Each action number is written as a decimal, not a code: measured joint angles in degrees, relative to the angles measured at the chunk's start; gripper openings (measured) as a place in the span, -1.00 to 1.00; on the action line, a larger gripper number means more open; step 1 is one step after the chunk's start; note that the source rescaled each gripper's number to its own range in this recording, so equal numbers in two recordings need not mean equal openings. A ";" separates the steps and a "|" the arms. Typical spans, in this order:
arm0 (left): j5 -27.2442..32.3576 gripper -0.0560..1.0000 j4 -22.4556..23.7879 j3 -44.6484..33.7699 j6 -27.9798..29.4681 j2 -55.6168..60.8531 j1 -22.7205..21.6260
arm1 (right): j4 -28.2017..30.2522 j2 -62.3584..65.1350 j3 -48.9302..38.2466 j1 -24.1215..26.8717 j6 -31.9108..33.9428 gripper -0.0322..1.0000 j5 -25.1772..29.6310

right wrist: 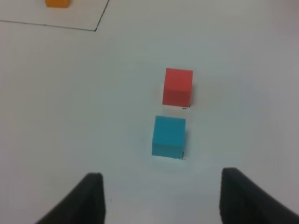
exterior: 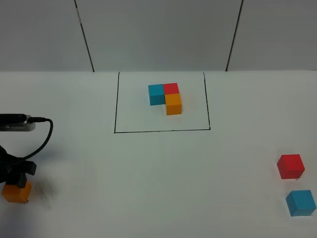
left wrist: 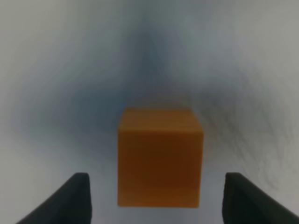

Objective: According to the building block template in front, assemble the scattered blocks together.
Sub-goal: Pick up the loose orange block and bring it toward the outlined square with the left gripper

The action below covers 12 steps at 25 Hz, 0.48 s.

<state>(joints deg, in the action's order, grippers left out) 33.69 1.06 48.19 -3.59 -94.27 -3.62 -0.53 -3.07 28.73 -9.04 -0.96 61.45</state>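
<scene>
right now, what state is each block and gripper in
orange cube, held in the left gripper
left gripper, closed on the orange cube
red cube, loose, apart from the others
light blue cube, loose, untouched
building block template, three cubes joined in an L
right gripper, open, empty

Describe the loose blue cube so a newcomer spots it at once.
From the black rectangle on the white table, look to the near right corner of the high view. Two separate cubes sit there; the loose blue cube is the one nearer the camera, beside the red cube. Unlike the framed blue cube, it stands unjoined.
</scene>
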 joint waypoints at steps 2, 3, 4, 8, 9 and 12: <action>-0.63 -0.27 0.00 0.00 -0.11 0.00 0.00 | 0.00 0.00 0.00 0.00 0.00 -0.60 0.00; -0.71 -0.27 0.06 0.00 -0.11 -0.06 0.00 | 0.00 0.00 0.00 0.00 0.00 -0.60 0.00; -0.71 -0.27 0.31 0.00 -0.16 -0.06 0.00 | 0.00 0.00 0.00 0.00 0.00 -0.60 0.00; -0.90 -0.27 0.72 0.00 -0.21 -0.10 0.00 | 0.00 0.00 0.00 0.00 0.00 -0.60 0.00; -1.09 -0.27 0.72 0.00 -0.21 -0.10 0.00 | 0.00 0.00 0.00 0.00 0.00 -0.60 0.00; -1.32 -0.27 0.79 0.00 -0.21 -0.10 0.00 | 0.00 0.00 0.00 0.00 0.00 -0.60 0.00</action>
<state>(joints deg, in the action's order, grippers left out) 32.37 1.84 48.19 -3.80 -94.37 -3.62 -0.53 -3.07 28.73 -9.04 -0.96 61.45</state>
